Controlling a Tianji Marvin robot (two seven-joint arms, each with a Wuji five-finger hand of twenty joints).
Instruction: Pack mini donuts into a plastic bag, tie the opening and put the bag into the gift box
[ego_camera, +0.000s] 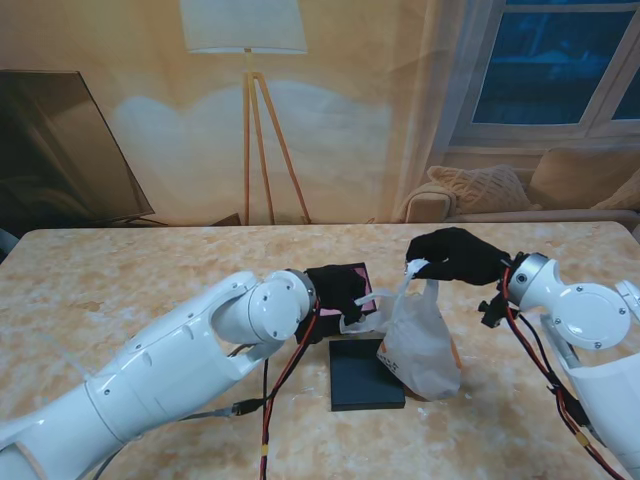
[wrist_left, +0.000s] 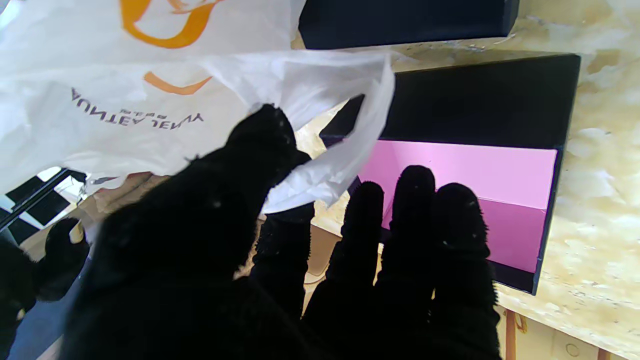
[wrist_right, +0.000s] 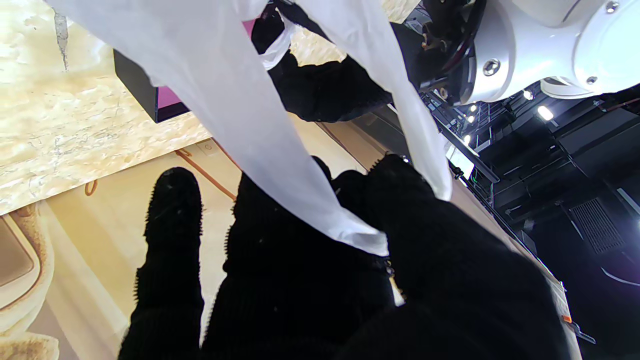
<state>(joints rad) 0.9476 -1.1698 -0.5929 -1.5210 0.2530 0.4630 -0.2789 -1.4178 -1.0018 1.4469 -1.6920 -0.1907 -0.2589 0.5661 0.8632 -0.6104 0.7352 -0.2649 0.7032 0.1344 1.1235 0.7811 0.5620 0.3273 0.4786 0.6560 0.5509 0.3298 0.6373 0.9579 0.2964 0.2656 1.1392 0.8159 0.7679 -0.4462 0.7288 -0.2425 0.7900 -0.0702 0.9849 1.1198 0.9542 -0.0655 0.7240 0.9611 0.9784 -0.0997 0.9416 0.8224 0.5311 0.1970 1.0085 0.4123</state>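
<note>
The left robot hand (ego_camera: 338, 288) sits low, thumb and forefinger about half open, other fingers (wrist_left: 415, 210) extended. The right robot hand (ego_camera: 455, 257), raised higher, is partly open, its wrist level.

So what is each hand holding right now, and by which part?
Both hold the plastic bag. The right hand pinches one handle strip at the top; the left hand grips the other handle strip between thumb and fingers.
</note>
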